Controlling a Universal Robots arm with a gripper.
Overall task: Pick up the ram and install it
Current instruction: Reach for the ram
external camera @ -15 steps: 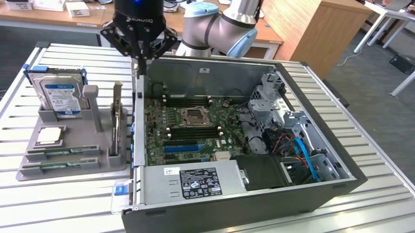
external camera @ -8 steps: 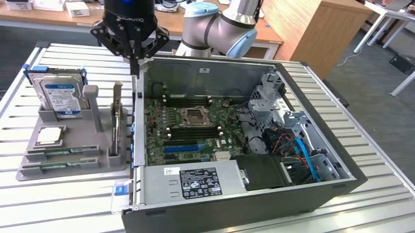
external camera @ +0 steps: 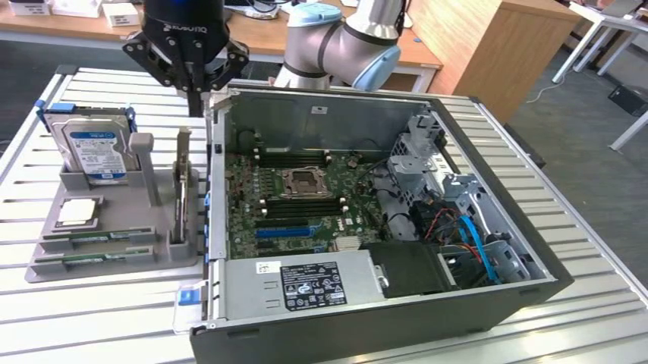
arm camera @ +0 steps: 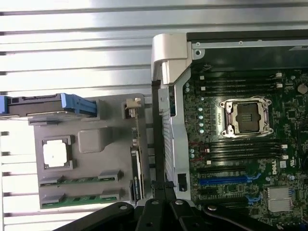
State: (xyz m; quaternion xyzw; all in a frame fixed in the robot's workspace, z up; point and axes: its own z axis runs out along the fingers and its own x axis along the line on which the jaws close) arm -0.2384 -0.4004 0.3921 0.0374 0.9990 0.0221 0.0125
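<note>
Two ram sticks, thin green boards, lie side by side in the front slots of a grey holder (external camera: 162,254): one (external camera: 96,236) behind the other (external camera: 89,258). The wrist view shows them too, one (arm camera: 79,181) beside the other (arm camera: 79,198). My gripper (external camera: 196,89) hangs shut and holds nothing, high above the open computer case's rear corner on the exterior view's left, well behind the ram. Its dark fingers (arm camera: 161,211) meet over the case wall. Black memory slots (external camera: 303,203) flank the processor socket (external camera: 302,182) on the motherboard.
On the holder also stand a blue-labelled hard drive (external camera: 96,148) and an upright expansion card (external camera: 182,189), with a square chip (external camera: 79,212) lying flat. The case (external camera: 486,265) holds a power supply (external camera: 303,284), drive cages and cables. Desks stand behind the slatted table.
</note>
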